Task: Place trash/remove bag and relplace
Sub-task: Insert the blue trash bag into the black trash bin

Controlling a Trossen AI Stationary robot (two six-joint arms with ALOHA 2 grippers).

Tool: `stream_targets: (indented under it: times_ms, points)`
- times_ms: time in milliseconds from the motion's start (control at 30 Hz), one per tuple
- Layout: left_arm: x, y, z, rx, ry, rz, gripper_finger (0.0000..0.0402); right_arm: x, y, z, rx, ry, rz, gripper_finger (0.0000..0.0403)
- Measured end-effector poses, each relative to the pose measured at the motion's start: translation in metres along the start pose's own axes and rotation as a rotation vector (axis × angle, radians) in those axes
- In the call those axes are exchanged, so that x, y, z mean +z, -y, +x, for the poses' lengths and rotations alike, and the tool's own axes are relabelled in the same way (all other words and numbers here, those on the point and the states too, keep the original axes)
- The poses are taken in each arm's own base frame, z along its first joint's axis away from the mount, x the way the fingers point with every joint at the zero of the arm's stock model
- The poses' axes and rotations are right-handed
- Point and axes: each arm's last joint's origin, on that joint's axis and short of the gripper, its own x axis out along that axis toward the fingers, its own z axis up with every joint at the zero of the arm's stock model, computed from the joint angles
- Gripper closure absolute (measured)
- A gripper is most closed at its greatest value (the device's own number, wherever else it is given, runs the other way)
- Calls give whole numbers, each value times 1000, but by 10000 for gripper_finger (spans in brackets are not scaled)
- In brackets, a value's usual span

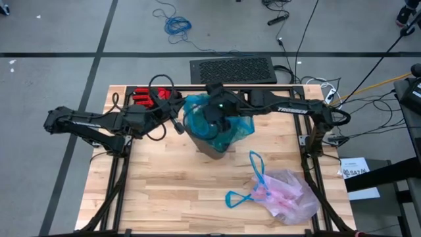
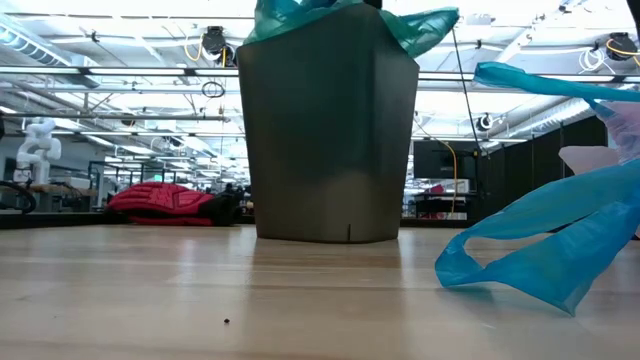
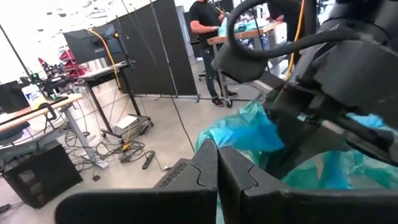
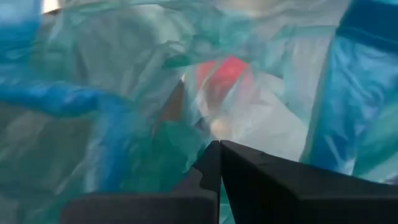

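A dark grey bin (image 1: pixel 212 149) (image 2: pixel 330 150) stands upright at the table's middle, lined with a teal-green plastic bag (image 1: pixel 227 125) whose rim drapes over its top. The pale pink-white bag (image 1: pixel 289 196) lies crumpled on the table at the near right, its blue drawstring loops (image 1: pixel 245 195) (image 2: pixel 540 250) spread toward the bin. My right gripper (image 4: pixel 219 147) is shut and points down into the teal bag's mouth. My left gripper (image 3: pixel 217 149) is shut, level, at the bin's left rim. The trash is out of view. My left gripper's shut fingertips stand right at the teal bag's rim (image 3: pixel 239 134), coming level from the table's left. I cannot tell whether any plastic is pinched between them. My right gripper's shut fingers are surrounded by the teal bag's inner folds (image 4: pixel 174 140). I cannot tell whether they touch or pinch the plastic.
A red glove (image 1: pixel 146 97) (image 2: pixel 160 200) lies at the table's far left behind my left arm. A black grille mat (image 1: pixel 231 69) sits on the floor beyond the far edge. Bare wood lies at the near left. A person stands in the room beyond.
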Motion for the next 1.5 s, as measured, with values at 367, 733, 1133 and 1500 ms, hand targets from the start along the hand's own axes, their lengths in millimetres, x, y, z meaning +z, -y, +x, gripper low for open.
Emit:
stream_targets:
  times_ms: [367,733,1133,1500]
  points:
    - [-2,0,0,-5,-20,9,402,31,20,-14,-326,201,-117,403]
    - [-2,0,0,-5,-20,9,402,21,16,30,-276,93,-143,403]
    - [3,-9,-10,-3,-3,-7,402,7,-13,39,-90,-37,-62,403]
    - [4,-6,-13,-28,6,-10,402,-18,-62,65,134,-170,-5,403]
